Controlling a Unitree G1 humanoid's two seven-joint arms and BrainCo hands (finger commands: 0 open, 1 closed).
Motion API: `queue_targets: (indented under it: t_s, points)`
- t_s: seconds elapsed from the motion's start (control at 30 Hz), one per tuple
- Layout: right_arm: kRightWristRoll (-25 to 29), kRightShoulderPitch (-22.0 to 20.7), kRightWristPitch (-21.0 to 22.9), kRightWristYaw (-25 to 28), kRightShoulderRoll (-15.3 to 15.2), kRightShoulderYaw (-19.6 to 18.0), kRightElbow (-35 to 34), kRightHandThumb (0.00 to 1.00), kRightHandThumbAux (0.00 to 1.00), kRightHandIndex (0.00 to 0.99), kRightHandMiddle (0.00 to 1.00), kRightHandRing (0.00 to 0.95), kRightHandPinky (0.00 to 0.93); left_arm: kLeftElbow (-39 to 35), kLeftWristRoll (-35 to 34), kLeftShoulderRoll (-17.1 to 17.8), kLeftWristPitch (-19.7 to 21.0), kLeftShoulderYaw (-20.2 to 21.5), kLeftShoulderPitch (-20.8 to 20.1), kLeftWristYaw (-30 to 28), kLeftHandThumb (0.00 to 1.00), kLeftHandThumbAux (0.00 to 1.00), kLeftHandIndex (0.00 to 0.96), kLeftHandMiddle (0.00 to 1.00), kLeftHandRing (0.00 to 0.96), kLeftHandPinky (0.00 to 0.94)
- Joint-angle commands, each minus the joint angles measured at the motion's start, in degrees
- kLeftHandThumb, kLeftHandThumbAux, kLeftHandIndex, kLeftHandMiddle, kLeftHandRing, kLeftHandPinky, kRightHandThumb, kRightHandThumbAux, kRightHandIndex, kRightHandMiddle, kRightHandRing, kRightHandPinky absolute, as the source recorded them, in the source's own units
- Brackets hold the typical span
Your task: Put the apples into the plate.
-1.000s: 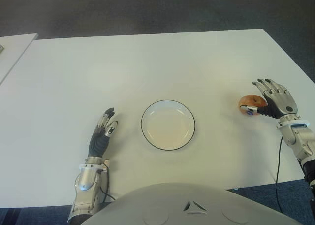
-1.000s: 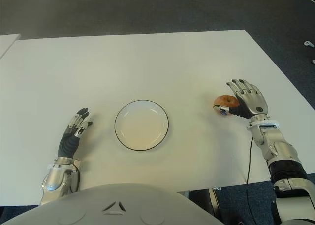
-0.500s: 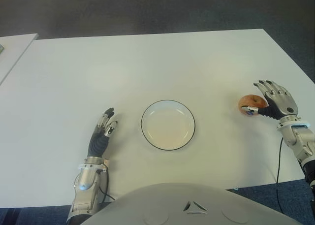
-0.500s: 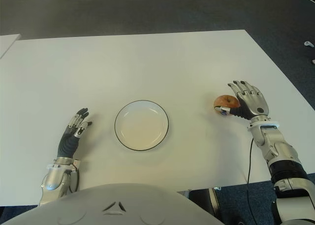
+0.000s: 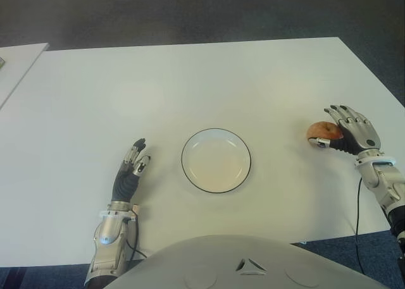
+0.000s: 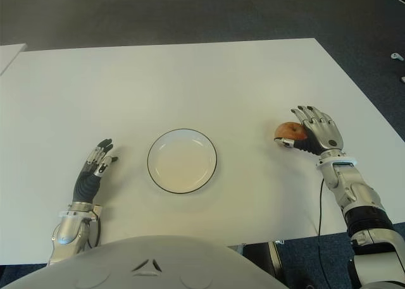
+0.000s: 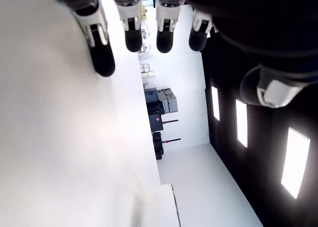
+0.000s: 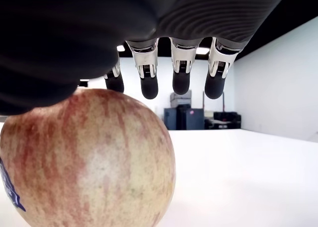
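The red-streaked apple sits on the white surface, well right of the empty plate. The right hand arches over it, fingers spread above, not clasping. Its wrist view shows a blue sticker. The left hand, fingers extended and holding nothing, shows left of the plate.

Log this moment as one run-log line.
right hand: open, cupping apple on table | plate: empty | left hand: idle, left of plate
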Motion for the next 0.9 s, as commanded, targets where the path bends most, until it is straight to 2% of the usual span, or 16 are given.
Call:
queue_targets:
  t_s: [0.03, 0.9]
  points:
    - [0.17, -0.52, 0.37, 0.12, 1.06, 1.16, 0.72, 0.273, 0.217, 0.000, 0.000, 0.000, 0.000, 3.07, 0.34, -0.14, 5.19, 0.10, 2.34, 0.02, 0.071, 0.335, 0.000, 0.000, 0.000, 0.000]
    - [0.58, -5.58, -0.96, -2.29, 5.18, 5.26, 8.31, 0.285, 0.259, 0.000, 0.005, 0.000, 0.000, 1.60, 0.97, -0.28, 5.71, 0.47, 2.87, 0.47, 0.068, 0.333, 0.000, 0.000, 0.000, 0.000]
